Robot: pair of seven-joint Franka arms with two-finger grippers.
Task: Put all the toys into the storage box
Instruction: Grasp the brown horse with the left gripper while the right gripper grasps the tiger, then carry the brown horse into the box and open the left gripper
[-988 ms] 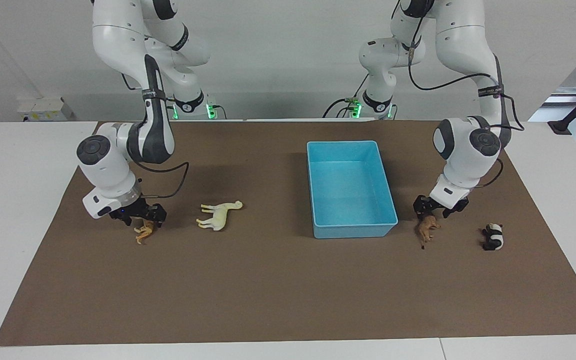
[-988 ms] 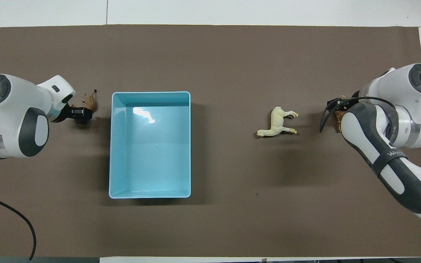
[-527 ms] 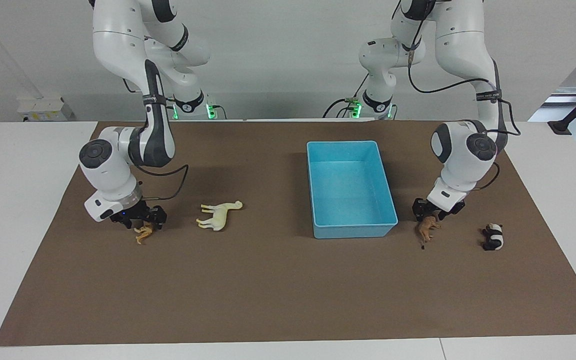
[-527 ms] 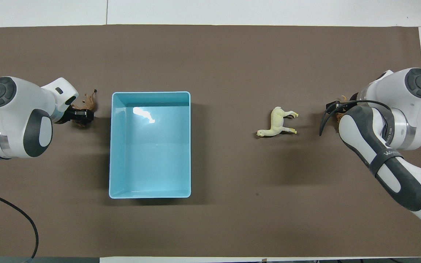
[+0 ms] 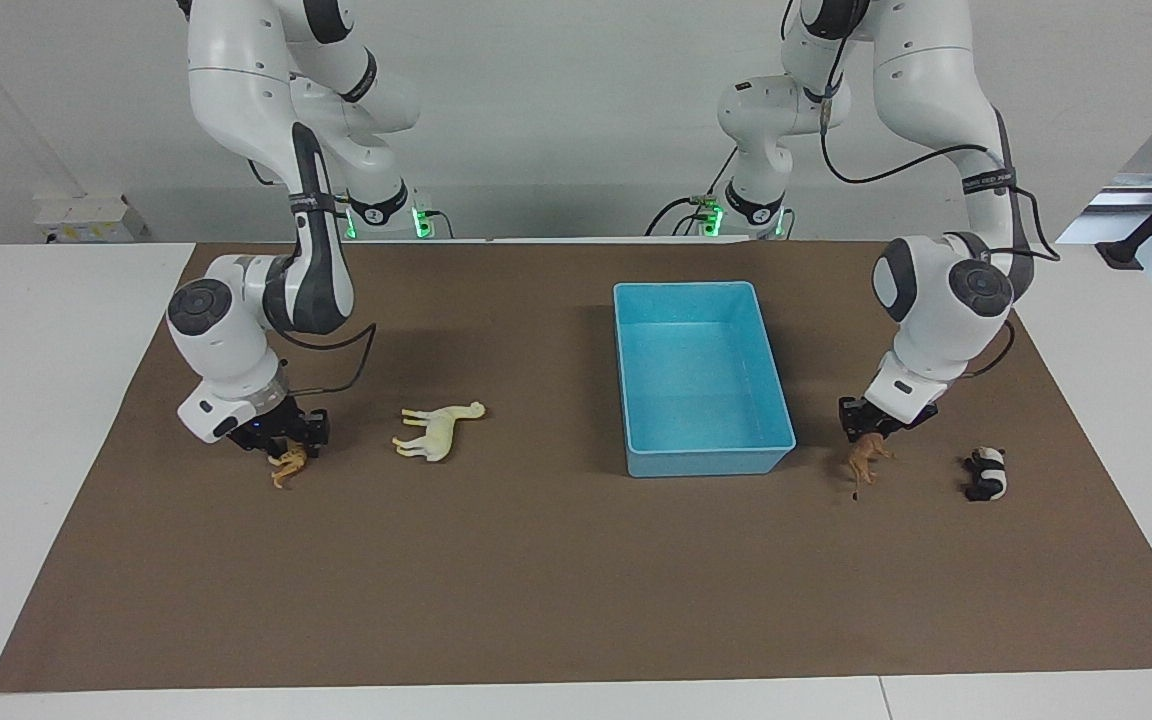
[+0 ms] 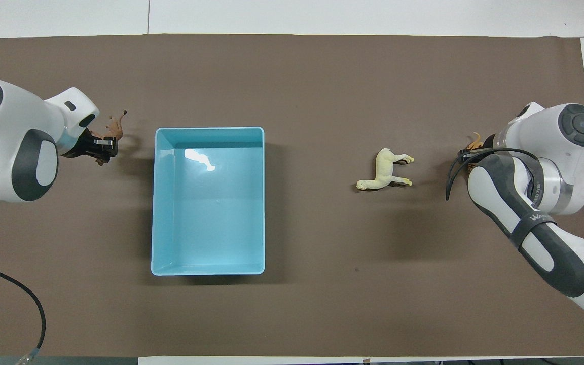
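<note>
Both arms are down at the toys. The left gripper [image 5: 868, 432] is low over the mat [image 5: 536, 580] toward the left arm's end of the table, just beside the corner of the box [image 5: 706, 465] that lies farthest from the robots. Its jaws are clamped on the lion [image 5: 866, 458]. The lion hangs under the fingertips with its tail dangling down, and from overhead you can see it poking out past the gripper.

The right gripper [image 5: 286, 440] is at the right arm's end, right down on the tiger [image 5: 288, 466]. The tiger lies on the mat directly under it. Honestly can't tell if it's got a grip on it, and in the overhead view the arm hides nearly all of the tiger.

The camel [image 5: 439, 428] lies on its side on the mat between the tiger and the box, well apart from the box. The panda [image 5: 986, 473] sits on the mat near the lion, closer to the table's end than the lion is. The light blue box has no toys in it, just a glare spot on its floor.

For writing, the black strap [image 6: 534, 221] on the right arm has white lettering that starts with "WAN", and the rest I can't read. The left arm's strap has tiny text too, unreadable.
</note>
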